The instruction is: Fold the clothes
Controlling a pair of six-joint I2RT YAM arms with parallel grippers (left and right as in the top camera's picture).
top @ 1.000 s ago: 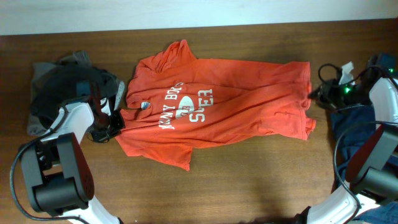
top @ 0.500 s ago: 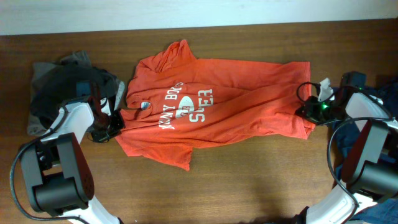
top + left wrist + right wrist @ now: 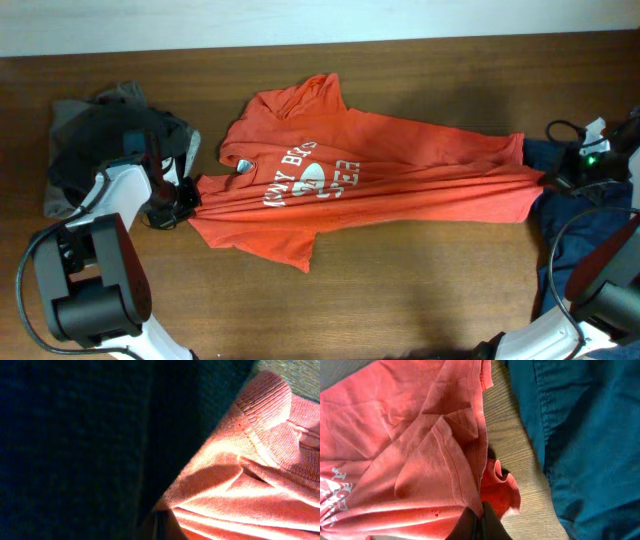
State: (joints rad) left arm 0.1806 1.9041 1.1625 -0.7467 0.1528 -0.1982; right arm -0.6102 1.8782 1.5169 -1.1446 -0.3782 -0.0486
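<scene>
An orange-red T-shirt with white lettering lies stretched across the table between both grippers. My left gripper is shut on its left edge; in the left wrist view the orange cloth runs into the closed fingertips. My right gripper is shut on the shirt's right hem, and the pinched orange fold shows right above the closed gripper. A navy blue garment lies under and beside the right gripper. Black and grey clothes are piled at the far left.
The wooden table runs bare along the front, and a strip of it shows between shirt and navy garment. Cables hang by the right arm. The table's back edge meets a white wall.
My right gripper shut on the shirt's right hem and pulled it rightward. The shirt went from lying loose to stretched and narrowed, and shifted right. The left arm stayed put.
</scene>
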